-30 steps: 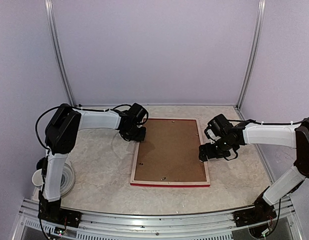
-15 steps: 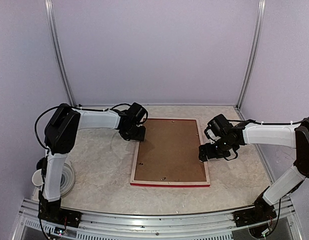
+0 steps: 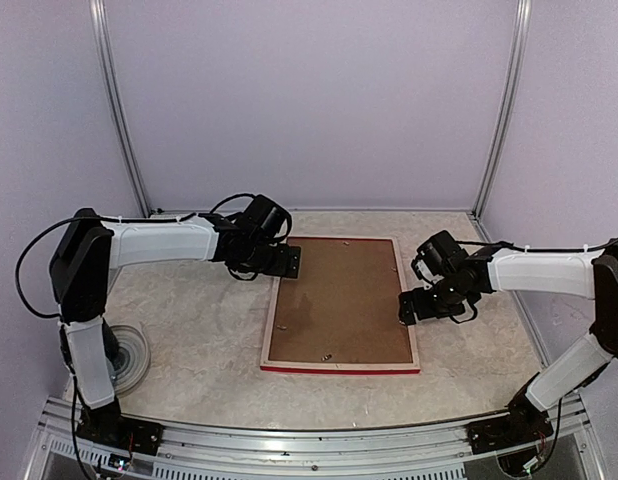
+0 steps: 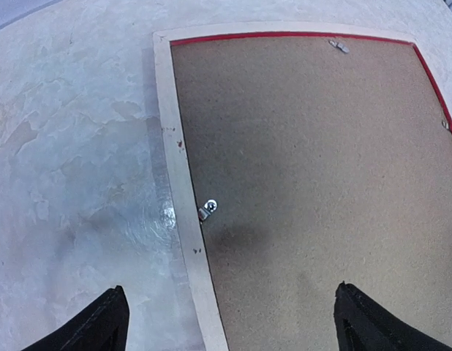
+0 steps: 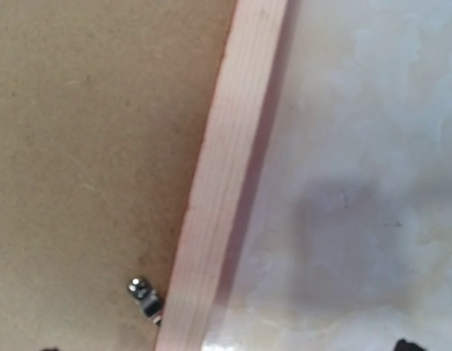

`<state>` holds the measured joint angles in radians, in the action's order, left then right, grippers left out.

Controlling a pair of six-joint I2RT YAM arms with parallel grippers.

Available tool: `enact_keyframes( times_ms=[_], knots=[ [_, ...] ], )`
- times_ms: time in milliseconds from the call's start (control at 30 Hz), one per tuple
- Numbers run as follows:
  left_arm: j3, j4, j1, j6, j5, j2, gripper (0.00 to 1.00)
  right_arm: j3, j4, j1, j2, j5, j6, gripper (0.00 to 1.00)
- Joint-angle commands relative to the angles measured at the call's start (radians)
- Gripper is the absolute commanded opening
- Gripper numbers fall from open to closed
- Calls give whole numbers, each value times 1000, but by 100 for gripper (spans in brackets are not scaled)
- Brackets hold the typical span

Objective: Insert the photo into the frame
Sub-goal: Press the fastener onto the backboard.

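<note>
Both sets of jaws stand wide apart and hold nothing. On the left gripper (image 4: pixel 230 325) the two dark fingers (image 4: pixel 102 325) sit at the bottom corners of its wrist view. They hover clear of the frame (image 4: pixel 182 183), over its far left corner, with one finger above bare table (image 3: pixel 199 330) and the other above the backing board (image 3: pixel 339 300). The right gripper (image 3: pixel 411 306) hangs over the frame's right rail, a little nearer than its middle. Only slivers of its fingertips show at the lower edge of its wrist view, far apart, with the pale rail running between them untouched. The frame lies flat and face down in the middle of the table, its bare wood back up and a thin red edge showing along the near side. Its long axis runs from the arms toward the back wall, and the far end is tilted slightly to the right. The brown board fills the opening, with small metal clips (image 4: pixel 206 210) around its edges. The tabletop is pale and marbled, with a round white disc (image 3: pixel 129 355) by the left arm's base. Plain lilac walls (image 3: pixel 309 100) and slim metal posts (image 3: pixel 119 110) close in the space.
</note>
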<state>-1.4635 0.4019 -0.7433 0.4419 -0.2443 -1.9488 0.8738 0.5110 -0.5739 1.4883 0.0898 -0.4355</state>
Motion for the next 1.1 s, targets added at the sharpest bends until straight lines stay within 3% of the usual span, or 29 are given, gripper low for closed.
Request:
enact_keyframes(
  times_ms=[0, 467, 1067],
  knots=[
    [70, -7, -38, 32, -23, 56, 99, -11, 4, -10, -36, 41, -5, 99],
    [325, -49, -119, 112, 12, 183, 99, -12, 14, -10, -74, 72, 6, 99],
    [450, -41, -156, 104, -15, 244, 92, -35, 4, -10, -94, 73, 1, 99]
  ],
)
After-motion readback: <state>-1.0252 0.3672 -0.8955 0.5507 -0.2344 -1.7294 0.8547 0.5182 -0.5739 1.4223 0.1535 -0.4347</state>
